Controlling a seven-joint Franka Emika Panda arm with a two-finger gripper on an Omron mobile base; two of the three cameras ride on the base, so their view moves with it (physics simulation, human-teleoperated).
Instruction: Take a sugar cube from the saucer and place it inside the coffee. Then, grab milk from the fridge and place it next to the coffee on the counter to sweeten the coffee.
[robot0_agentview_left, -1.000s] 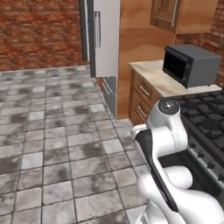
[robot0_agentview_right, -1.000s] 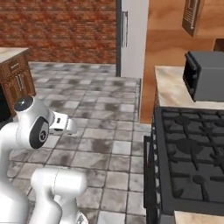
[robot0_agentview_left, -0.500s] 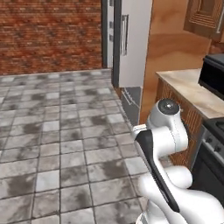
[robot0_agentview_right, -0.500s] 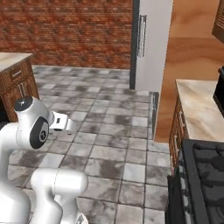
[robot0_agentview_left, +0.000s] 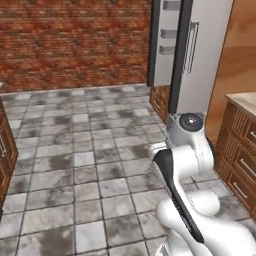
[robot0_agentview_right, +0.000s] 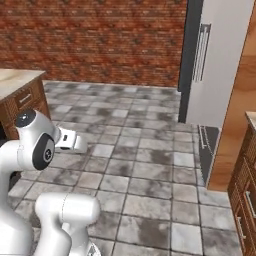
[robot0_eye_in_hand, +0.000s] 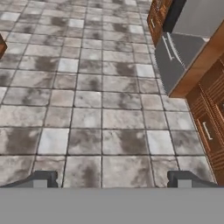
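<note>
The fridge (robot0_agentview_left: 205, 55) stands tall at the upper right, pale grey with a long silver handle (robot0_agentview_right: 202, 47). Pale shelf ledges show beside its dark left edge. In the hand view the fridge (robot0_eye_in_hand: 192, 17) sits at the top right, with a lower drawer front below it. My gripper (robot0_eye_in_hand: 113, 181) is open, its two dark fingertips (robot0_eye_in_hand: 41, 179) far apart over bare floor tiles, nothing between them. A corner of the beige counter (robot0_agentview_left: 246, 100) lies right of the arm, over brown drawers. The saucer, sugar cube, coffee and milk are out of view.
Grey stone floor tiles (robot0_agentview_left: 90, 150) spread ahead to a red brick wall (robot0_agentview_right: 100, 35). Another beige counter with wooden drawers (robot0_agentview_right: 15, 82) stands at the left. A tall wooden panel (robot0_agentview_right: 235, 125) flanks the fridge on the right, with brown drawers (robot0_eye_in_hand: 210, 127) beyond.
The whole scene has swung with the base: the stove and microwave have slid out to the right, and the fridge now stands larger at the right. The arm's pose is unchanged and the gripper stays open.
</note>
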